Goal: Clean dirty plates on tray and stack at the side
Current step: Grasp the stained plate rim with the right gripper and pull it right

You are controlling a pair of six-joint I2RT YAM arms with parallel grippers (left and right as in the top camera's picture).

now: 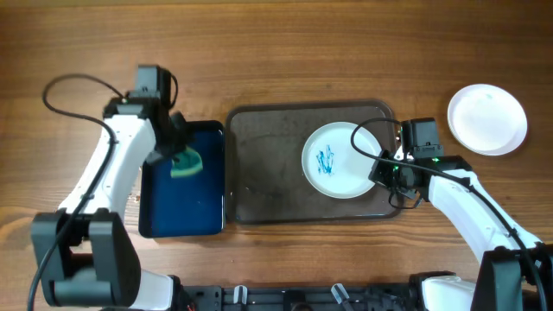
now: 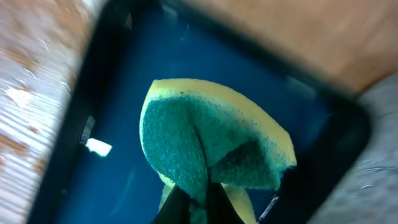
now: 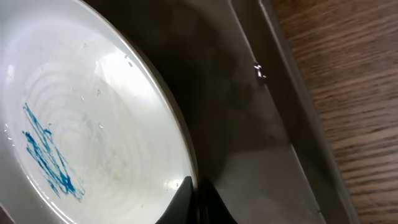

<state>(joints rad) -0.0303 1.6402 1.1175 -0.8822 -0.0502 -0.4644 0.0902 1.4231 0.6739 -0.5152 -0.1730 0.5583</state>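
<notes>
A white plate (image 1: pixel 340 160) with blue scribble marks lies on the right part of the dark grey-brown tray (image 1: pixel 268 173). My right gripper (image 1: pixel 380 169) is shut on this plate's right rim; the right wrist view shows the plate (image 3: pixel 81 124) tilted, with the fingers (image 3: pixel 198 196) pinching its edge over the tray floor (image 3: pixel 261 124). A clean white plate (image 1: pixel 486 118) lies on the table at the far right. My left gripper (image 1: pixel 177 147) is shut on a green and yellow sponge (image 1: pixel 186 162), squeezed and folded in the left wrist view (image 2: pixel 208 146), above the blue tray (image 2: pixel 93 186).
The smaller dark blue tray (image 1: pixel 181 212) sits just left of the big tray, their rims almost touching. Black cables run beside both arms. Bare wooden table (image 1: pixel 285 52) lies behind the trays.
</notes>
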